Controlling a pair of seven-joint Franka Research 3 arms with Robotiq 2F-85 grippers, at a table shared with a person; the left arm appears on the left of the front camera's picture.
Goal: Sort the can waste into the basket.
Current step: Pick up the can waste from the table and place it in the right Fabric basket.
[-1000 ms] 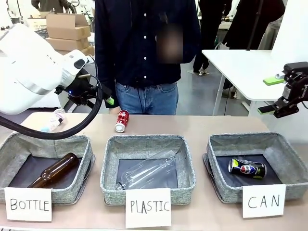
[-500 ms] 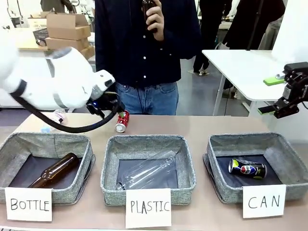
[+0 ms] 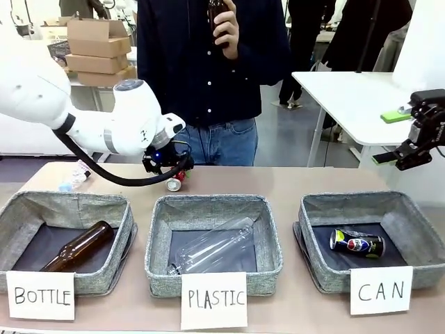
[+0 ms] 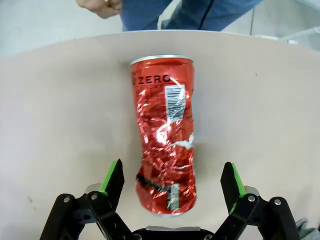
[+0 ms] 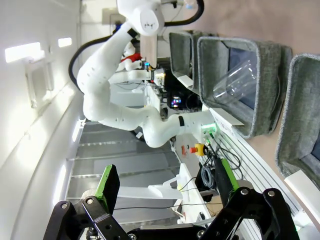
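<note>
On the left, the grey bin behind the "BOTTLE" card (image 3: 21, 216) holds one brown glass bottle (image 3: 80, 245) lying slantwise on its dark floor. Behind that bin, a small clear bottle (image 3: 75, 177) lies on the table (image 3: 278, 182). The middle bin, marked "PLASTIC" (image 3: 208, 203), holds a clear plastic bottle (image 3: 212, 252) on its side. On the right, the basket marked "CAN" (image 3: 410, 223) holds the dark blue-black can (image 3: 357, 243), lying on its side on the floor.

The red can (image 3: 175, 182), dented and crumpled, lies on the table behind the PLASTIC bin, near the far edge in front of the person.

The left arm reaches in low across the table. Its end effector (image 4: 173, 167) is spread wide, one green pad on either side of the can's near end, with a gap on both sides. The right end effector (image 3: 389, 138) hangs in the air above and beyond the CAN basket, jaws wide apart and holding nothing.
</note>
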